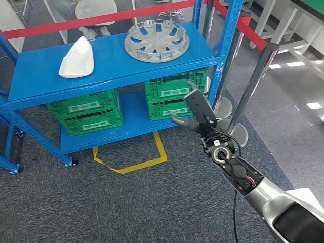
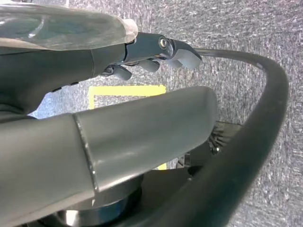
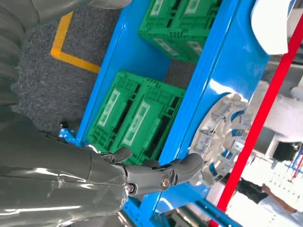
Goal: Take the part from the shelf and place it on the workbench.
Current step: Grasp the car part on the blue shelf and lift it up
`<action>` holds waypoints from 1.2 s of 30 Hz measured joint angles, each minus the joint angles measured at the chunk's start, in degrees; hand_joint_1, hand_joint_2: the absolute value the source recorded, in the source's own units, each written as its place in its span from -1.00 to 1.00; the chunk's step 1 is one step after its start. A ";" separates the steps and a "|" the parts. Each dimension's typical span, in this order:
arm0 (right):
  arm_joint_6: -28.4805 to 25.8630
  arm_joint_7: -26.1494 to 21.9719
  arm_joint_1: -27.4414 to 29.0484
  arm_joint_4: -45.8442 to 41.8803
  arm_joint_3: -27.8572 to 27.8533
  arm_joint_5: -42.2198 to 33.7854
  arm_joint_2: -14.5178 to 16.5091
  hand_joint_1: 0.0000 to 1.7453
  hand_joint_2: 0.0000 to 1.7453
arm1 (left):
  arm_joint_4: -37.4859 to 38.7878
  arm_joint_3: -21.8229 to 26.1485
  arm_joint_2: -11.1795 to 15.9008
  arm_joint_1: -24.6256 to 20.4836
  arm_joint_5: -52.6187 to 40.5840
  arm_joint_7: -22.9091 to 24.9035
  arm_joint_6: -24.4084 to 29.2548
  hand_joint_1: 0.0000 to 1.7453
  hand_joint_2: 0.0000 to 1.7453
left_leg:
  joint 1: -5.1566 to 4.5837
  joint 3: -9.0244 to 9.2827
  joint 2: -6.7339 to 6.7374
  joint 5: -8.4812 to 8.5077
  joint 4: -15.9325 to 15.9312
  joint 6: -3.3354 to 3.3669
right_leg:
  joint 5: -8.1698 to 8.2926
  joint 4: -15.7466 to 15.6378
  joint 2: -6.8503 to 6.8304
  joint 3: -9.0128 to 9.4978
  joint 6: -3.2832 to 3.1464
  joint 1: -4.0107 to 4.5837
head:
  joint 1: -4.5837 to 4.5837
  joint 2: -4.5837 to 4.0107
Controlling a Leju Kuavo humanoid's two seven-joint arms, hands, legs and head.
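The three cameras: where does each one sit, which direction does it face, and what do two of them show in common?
Head view: high on the body, looking forward and down at the blue shelf holding a silver wheel cover and a white part; the right hand reaches in.
Left wrist view: behind the left hand, looking down at the grey carpet and yellow floor tape.
Right wrist view: behind the right hand, facing the shelf's green crates.
Shared: head and right wrist views both show the wheel cover and crates.

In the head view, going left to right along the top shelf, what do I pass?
White part → silver wheel cover → blue upright at the shelf's right end.
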 joint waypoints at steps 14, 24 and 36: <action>1.35 -1.46 -2.78 1.88 1.98 -1.88 0.03 -1.00 1.00 | 0.07 0.00 0.26 0.23 1.41 0.01 0.02 -1.00 1.00 | 0.00 -0.04 -0.05 0.00 0.00 0.00 | 0.00 0.00 -0.06 0.00 0.00 0.00 | 0.01 0.00; 2.08 -2.09 -3.67 3.48 3.02 -2.49 0.35 -1.00 1.00 | 0.08 0.02 0.35 0.25 1.37 -0.24 -0.26 -1.00 1.00 | -0.01 -0.06 -0.05 0.00 0.00 0.00 | 0.00 0.00 -0.06 -0.02 0.00 0.00 | 0.00 0.00; 2.12 -3.11 -4.28 5.55 3.87 -2.69 1.17 -1.00 1.00 | 0.09 0.02 0.52 0.26 1.52 -0.81 -0.84 -1.00 1.00 | -0.05 -0.32 -0.07 -0.12 0.40 0.17 | 0.02 -0.02 -0.08 -0.12 0.05 -0.08 | -0.01 0.00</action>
